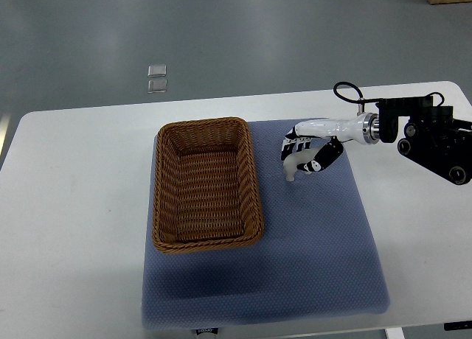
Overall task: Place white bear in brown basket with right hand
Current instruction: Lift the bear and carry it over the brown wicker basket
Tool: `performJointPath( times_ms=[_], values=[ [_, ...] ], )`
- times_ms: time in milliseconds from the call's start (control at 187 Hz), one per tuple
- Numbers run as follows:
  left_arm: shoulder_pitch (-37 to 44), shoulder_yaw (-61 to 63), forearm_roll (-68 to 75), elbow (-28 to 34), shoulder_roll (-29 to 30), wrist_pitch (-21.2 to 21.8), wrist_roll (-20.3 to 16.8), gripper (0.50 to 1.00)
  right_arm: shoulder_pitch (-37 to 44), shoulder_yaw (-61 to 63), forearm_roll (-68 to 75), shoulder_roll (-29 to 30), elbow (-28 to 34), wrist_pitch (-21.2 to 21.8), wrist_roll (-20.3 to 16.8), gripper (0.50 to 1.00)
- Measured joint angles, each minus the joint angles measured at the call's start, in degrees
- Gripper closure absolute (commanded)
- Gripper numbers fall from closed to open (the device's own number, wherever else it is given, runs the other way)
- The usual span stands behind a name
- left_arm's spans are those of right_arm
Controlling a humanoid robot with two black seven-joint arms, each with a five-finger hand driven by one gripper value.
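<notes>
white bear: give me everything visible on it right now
The white bear is a small off-white soft-looking figure, mostly hidden by the right hand, whose fingers are curled around it. Only a pale rounded lump and a short stub pointing down show; face and limbs cannot be made out. It sits over the blue mat, right of the brown basket and outside it. Whether it rests on the mat or is lifted cannot be told.

Blue mat [310,265] on white table [81,206]

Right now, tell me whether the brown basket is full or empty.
Empty. The brown basket shows only its bare woven floor; the white bear is outside it, on the blue mat, under the right hand.
</notes>
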Motion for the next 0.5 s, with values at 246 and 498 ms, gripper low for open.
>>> performJointPath(
  times_ms=[246, 498],
  values=[
    [0.0, 0.0, 0.0, 0.0, 0.0, 0.0, 0.0, 0.500, 5.2, 0.6, 0.7, 0.2, 0.0, 0.3, 1.0, 1.000],
    [0.0, 0.0, 0.0, 0.0, 0.0, 0.0, 0.0, 0.500, 11.5, 0.7, 0.7, 6.6, -0.2, 0.7, 0.8, 1.000]
  ],
)
